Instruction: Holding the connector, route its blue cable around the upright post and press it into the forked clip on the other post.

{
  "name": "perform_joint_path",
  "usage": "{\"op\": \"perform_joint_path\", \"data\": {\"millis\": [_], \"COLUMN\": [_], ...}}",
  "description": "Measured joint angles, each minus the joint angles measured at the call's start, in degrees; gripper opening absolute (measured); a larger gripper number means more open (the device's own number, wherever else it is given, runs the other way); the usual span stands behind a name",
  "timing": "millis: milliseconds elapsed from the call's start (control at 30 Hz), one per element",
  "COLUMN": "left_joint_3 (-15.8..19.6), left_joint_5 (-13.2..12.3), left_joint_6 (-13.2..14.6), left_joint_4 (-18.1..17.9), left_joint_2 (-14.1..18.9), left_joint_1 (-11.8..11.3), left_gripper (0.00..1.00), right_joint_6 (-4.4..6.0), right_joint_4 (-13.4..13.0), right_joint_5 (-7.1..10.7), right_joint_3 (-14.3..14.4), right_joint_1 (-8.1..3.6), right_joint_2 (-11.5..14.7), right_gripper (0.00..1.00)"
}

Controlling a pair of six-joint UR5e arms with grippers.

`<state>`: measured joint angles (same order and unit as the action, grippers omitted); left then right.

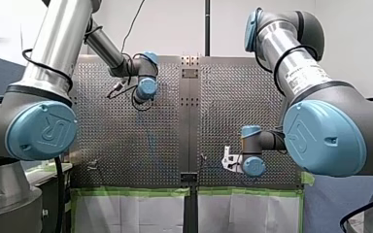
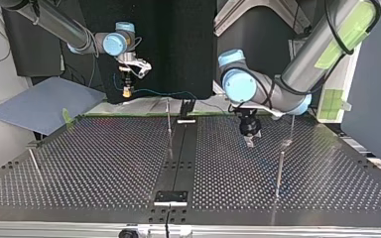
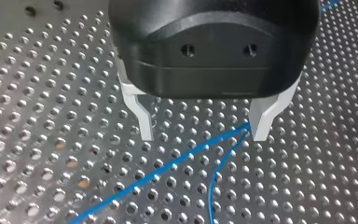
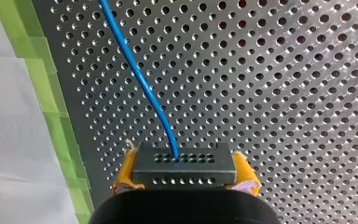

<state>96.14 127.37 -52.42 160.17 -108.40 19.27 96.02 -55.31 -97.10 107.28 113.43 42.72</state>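
1. Our right gripper (image 4: pixel 185 179) is clamped on the connector (image 4: pixel 184 164), with yellow pads (image 4: pixel 123 175) on its two ends; we judge this grip gives control of the cable's end for routing
2. The blue cable (image 4: pixel 142 81) leaves the connector's face midway between those pads and runs ahead of the gripper over the perforated table (image 4: pixel 284 93)
3. Our left gripper (image 3: pixel 204 134) stands with fingers apart and holds nothing, well above the table, probably ready to guide the slack
4. There the cable passes under that gripper by the tip of one finger (image 3: pixel 263 119); we cannot tell whether it touches
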Motion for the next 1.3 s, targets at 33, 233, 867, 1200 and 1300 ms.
{"op": "perform_joint_path", "data": {"millis": [33,233,867,1200,1300], "left_joint_3": [-0.02,-0.04,-0.01,0.68,0.83], "left_joint_5": [0.16,0.27,-1.56,-2.86,-2.64], "left_joint_6": [0.55,2.71,0.52,-1.40,-1.74], "left_joint_4": [-0.22,-0.60,0.44,1.11,1.05], "left_joint_2": [-0.11,-0.26,-5.25,-7.42,-8.50], "left_joint_1": [-0.23,-1.34,-1.50,-0.27,0.90], "left_gripper": [1.00,1.00,1.00,1.00,1.00], "right_joint_6": [-0.01,-0.02,0.08,0.18,0.40], "right_joint_4": [0.01,0.02,-0.07,-0.16,-0.23], "right_joint_5": [0.01,0.05,0.02,0.06,0.09], "right_joint_3": [0.00,0.00,0.01,0.01,0.02], "right_joint_1": [0.00,0.00,0.02,0.01,0.01], "right_joint_2": [0.00,-0.03,-0.02,-0.02,-0.02], "right_gripper": [0.00,0.00,0.00,0.00,0.00]}}
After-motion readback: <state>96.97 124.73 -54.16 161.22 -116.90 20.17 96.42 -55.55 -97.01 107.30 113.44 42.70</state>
